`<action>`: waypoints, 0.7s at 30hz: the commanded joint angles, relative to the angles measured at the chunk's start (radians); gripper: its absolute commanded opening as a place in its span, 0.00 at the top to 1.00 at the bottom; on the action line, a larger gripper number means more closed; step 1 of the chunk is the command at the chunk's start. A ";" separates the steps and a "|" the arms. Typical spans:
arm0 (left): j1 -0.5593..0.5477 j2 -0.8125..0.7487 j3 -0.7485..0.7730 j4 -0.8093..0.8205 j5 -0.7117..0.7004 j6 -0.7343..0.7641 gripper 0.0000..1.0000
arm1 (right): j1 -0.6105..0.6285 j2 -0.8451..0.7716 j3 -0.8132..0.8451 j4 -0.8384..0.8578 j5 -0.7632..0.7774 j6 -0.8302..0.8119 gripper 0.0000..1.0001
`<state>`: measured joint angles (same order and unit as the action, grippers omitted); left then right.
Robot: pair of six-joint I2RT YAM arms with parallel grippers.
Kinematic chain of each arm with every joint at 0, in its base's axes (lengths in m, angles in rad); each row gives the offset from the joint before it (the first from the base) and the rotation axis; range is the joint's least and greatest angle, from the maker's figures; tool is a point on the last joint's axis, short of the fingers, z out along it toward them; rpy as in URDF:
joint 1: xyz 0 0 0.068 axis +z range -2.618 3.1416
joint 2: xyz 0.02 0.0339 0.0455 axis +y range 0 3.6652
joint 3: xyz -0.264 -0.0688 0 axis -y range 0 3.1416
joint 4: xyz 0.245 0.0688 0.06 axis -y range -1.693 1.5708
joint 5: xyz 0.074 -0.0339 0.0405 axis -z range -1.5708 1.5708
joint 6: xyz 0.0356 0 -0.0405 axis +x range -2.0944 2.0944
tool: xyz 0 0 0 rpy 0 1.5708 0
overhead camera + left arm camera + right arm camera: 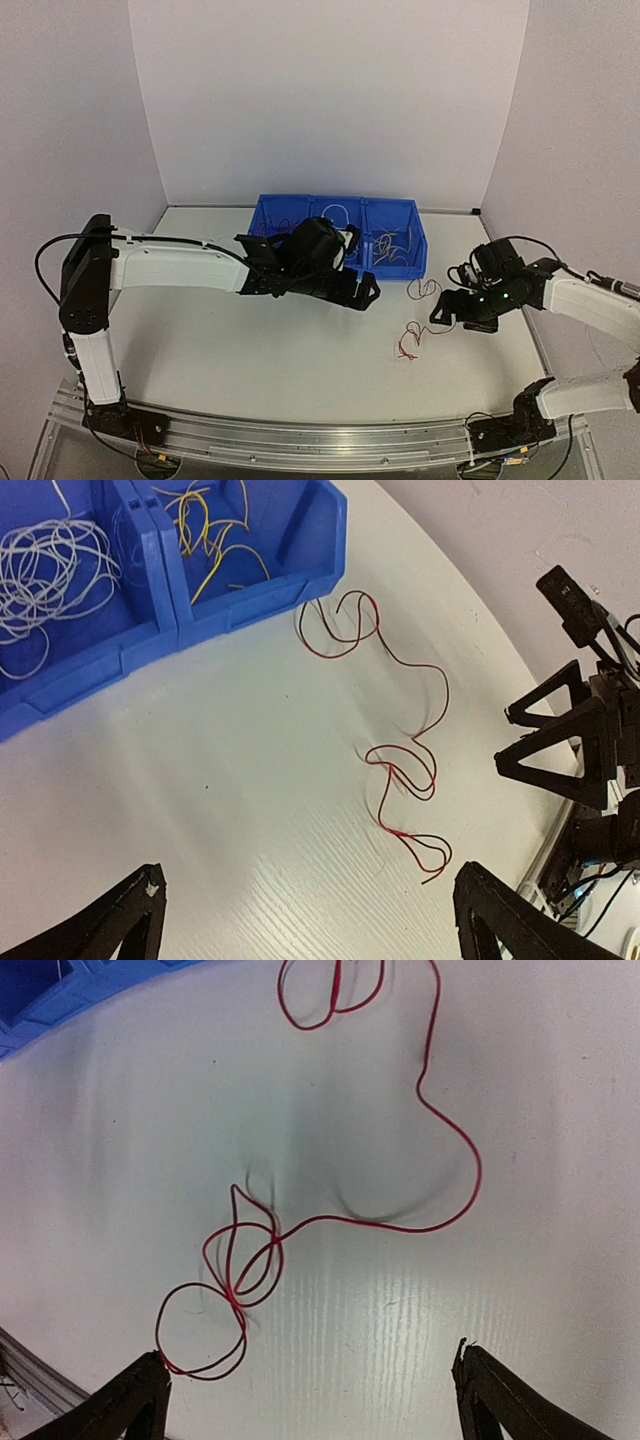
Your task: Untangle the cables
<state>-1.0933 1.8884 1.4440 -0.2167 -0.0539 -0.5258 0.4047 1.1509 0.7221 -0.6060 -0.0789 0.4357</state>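
Observation:
Red cables (408, 342) lie loose on the white table, right of the blue bin (300, 205). In the left wrist view the red cables (400, 770) curl from the bin's corner toward my right gripper (520, 738). White cables (50, 570) fill one bin compartment and yellow-orange cables (215, 530) the one beside it. My left gripper (310, 920) hovers open over bare table in front of the bin, holding nothing. My right gripper (310, 1390) is open above the red cables (240, 1260). Their lowest loop lies right beside its left fingertip (145, 1385).
The bin wall (250, 600) stands just left of the red cables, and its corner (60, 1000) shows at the top left of the right wrist view. White walls enclose the table at the back and sides. The table's right edge runs near my right arm.

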 commanded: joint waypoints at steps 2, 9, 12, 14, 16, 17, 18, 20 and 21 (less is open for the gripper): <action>0.004 -0.072 -0.146 0.091 -0.010 -0.109 0.00 | 0.027 0.111 0.043 0.100 -0.164 0.073 0.09; -0.004 -0.234 -0.361 0.113 -0.098 -0.214 0.00 | 0.094 0.329 0.120 0.138 -0.086 0.113 0.24; -0.006 -0.301 -0.439 0.135 -0.123 -0.259 0.00 | 0.101 0.420 0.161 0.150 0.002 0.110 0.40; -0.009 -0.330 -0.477 0.135 -0.140 -0.284 0.00 | 0.102 0.462 0.191 0.150 0.023 0.103 0.61; -0.010 -0.363 -0.503 0.131 -0.154 -0.302 0.00 | 0.103 0.480 0.215 0.155 -0.002 0.090 0.92; -0.010 -0.375 -0.516 0.130 -0.159 -0.306 0.00 | 0.105 0.482 0.226 0.157 -0.025 0.074 0.99; -0.010 -0.387 -0.528 0.130 -0.164 -0.309 0.00 | 0.108 0.480 0.237 0.158 -0.051 0.053 1.00; -0.010 -0.412 -0.540 0.125 -0.176 -0.305 0.00 | 0.113 0.455 0.265 0.158 -0.118 0.001 1.00; -0.010 -0.427 -0.548 0.126 -0.181 -0.300 0.00 | 0.114 0.433 0.279 0.158 -0.160 -0.028 1.00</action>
<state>-1.0987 1.5298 0.9257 -0.1145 -0.1850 -0.8012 0.5045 1.6369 0.9199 -0.4680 -0.1204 0.5039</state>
